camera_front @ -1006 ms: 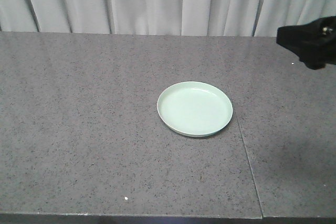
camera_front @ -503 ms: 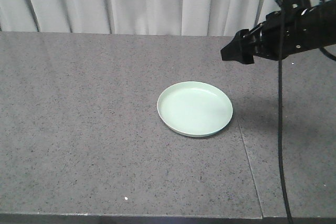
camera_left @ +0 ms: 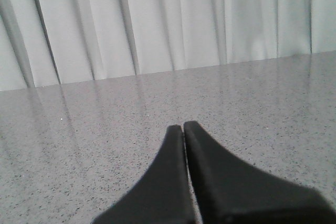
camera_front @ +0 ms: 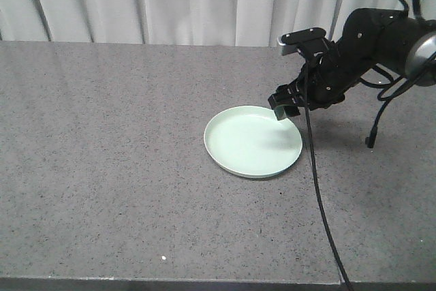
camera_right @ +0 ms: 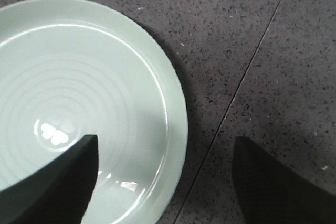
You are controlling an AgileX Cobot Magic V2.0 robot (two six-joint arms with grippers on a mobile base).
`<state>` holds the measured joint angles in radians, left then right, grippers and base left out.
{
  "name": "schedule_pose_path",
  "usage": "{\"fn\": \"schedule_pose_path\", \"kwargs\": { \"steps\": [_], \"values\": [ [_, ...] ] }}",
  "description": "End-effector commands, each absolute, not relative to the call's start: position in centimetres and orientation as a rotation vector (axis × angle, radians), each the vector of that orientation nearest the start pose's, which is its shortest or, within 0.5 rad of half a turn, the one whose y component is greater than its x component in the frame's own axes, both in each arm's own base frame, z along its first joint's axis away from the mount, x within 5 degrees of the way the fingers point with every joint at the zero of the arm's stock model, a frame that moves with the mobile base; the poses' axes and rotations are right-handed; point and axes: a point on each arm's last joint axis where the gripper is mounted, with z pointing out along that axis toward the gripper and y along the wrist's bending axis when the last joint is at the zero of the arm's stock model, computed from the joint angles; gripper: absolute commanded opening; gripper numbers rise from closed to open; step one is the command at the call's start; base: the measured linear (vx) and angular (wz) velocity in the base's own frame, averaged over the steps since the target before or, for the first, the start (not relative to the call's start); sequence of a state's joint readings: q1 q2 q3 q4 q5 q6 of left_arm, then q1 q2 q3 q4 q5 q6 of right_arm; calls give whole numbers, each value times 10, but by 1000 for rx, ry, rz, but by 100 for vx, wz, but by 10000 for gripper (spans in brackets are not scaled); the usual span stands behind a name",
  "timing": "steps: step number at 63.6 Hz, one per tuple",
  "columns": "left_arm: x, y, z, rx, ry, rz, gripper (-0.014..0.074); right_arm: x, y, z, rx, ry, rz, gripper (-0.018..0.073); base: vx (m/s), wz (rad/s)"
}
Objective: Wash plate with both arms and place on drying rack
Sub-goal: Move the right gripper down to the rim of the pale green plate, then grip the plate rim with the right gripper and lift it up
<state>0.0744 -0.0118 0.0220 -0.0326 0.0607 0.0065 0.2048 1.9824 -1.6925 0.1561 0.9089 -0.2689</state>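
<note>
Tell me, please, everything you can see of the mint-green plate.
The plate is round, pale mint green, plain and slightly glossy, with a low upturned rim and faint concentric rings inside. It is empty and lies flat, right way up, on the grey speckled counter beside a seam. The right gripper is open astride its rim; contact cannot be told.

No legible text, no labels, brands or numbers — plate (camera_front: 253, 142) plain, countertop (camera_front: 102, 134) unmarked, curtain (camera_front: 191, 1) blank

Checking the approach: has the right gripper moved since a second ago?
Yes. The right gripper came leftward and down to the far-right rim of the plate.
</note>
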Motion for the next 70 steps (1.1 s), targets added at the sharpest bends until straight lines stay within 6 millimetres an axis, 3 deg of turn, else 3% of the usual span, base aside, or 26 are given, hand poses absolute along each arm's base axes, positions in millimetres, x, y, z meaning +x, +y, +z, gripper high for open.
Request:
{"fn": "schedule_pose_path", "kwargs": {
  "steps": [1, 19, 27, 37, 48, 61, 70],
  "values": [
    [54, 4, 216, -79, 1443, 32, -6, 432, 101, 279, -519, 2535, 158, 519, 0, 0],
    [54, 4, 216, -79, 1443, 32, -6, 439, 102, 246, -527, 2630, 157, 513, 0, 0],
    [54, 4, 216, -79, 1443, 32, -6, 439, 102, 241, -536, 2657, 147, 462, 0, 0],
    [54, 4, 216, -79, 1443, 32, -6, 438, 100, 241, -547, 2674, 125, 271, 0, 0],
    [54, 4, 216, -79, 1443, 32, -6, 437, 99, 240, -557, 2688, 111, -17, 0, 0],
    [54, 4, 216, -79, 1443, 32, -6, 434, 99, 247, -548, 2680, 126, -8, 0, 0],
    [54, 4, 216, -79, 1443, 32, -6, 428, 100, 278, -510, 2581, 164, -8, 0, 0]
  ]
}}
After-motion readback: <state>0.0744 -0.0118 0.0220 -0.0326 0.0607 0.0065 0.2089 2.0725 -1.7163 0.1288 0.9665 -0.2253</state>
